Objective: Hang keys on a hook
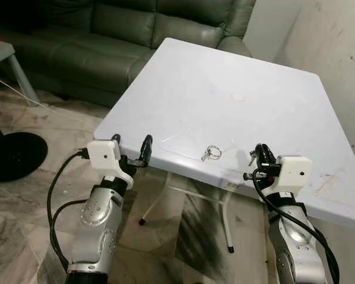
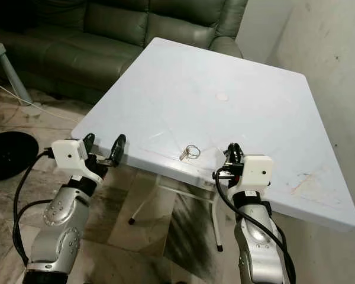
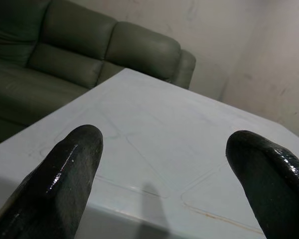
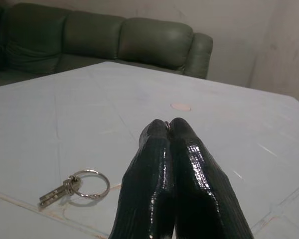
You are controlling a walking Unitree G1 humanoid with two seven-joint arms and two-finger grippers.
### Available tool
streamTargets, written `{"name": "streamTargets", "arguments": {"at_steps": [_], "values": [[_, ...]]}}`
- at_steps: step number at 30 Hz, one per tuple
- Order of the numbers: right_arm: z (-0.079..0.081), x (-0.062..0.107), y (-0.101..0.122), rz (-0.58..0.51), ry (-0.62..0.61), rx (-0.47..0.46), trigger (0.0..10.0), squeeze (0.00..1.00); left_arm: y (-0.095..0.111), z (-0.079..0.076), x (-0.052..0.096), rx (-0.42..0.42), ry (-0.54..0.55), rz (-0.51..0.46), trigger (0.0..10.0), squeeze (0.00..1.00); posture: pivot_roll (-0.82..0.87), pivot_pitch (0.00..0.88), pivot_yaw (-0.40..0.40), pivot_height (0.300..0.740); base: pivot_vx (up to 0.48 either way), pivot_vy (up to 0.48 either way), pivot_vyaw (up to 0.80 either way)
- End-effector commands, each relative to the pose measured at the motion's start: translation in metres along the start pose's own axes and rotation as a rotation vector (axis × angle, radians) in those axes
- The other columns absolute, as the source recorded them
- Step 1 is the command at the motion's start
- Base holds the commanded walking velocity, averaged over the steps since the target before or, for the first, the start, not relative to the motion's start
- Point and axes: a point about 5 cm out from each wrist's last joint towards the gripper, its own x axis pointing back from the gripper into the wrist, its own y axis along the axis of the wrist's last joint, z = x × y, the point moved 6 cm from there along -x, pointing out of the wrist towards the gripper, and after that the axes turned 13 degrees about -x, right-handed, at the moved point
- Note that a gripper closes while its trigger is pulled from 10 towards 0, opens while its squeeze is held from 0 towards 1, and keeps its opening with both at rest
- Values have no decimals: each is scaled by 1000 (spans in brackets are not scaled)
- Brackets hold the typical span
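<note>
- A small bunch of keys [image 1: 211, 153] on a metal ring is lying flat on the white folding table [image 1: 236, 71], close to its near edge and roughly midway along it — nothing is touching it
- The right gripper [image 1: 259, 155] is hovering at that same near edge, just beside the keys on their right, its two black fingers [image 4: 172, 164] pressing together with a small metal item between them
- The left gripper [image 1: 132, 148] is waiting at the table's near-left corner, well apart from the keys, its fingers [image 3: 65, 169] spreading wide and holding nothing
- A round pale mark [image 1: 238, 97] is showing near the middle of the tabletop
- A dark green sofa [image 1: 124, 29] is standing beyond the table's far edge, with a stained wall [image 1: 337, 41] running along the right side — marbled floor tiles [image 1: 23, 236] are spreading below
</note>
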Motion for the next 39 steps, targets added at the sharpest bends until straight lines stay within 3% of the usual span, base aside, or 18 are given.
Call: {"name": "streamTargets", "arguments": {"at_steps": [1, 9, 16, 22, 32, 39], "values": [[-1, -1, 10, -28, -3, 12, 10000, 0, 3, -4, -3, -6, -23, -14, 10000, 0, 32, 40, -130, 714, 0, 0, 0], [0, -4, 12, -26, 10, 23, 10000, 0, 5, 0, -9, -27, -36, -16, 10000, 0, 37, 38, -133, 714, 0, 0, 0], [0, 1, 8, -19, 1, 22, 10000, 0, 2, -1, -6, -12, -26, -10, 10000, 0, 37, 38, -128, 714, 0, 0, 0], [-1, 1, 7, -15, -6, 23, 10000, 0, 4, -2, -2, -52, -27, -19, 10000, 0, 37, 52, -124, 714, 0, 0, 0], [-9, 21, -8, 38, -55, -3, 10000, 0, -14, 21, 23, -6, 88, 37, 10000, 0, 30, 56, -107, 714, 0, 0, 0], [-13, 16, -7, 39, -79, 5, 10000, 0, -13, 28, 15, -10, 111, 42, 10000, 0, 27, 52, -97, 714, 0, 0, 0]]}}
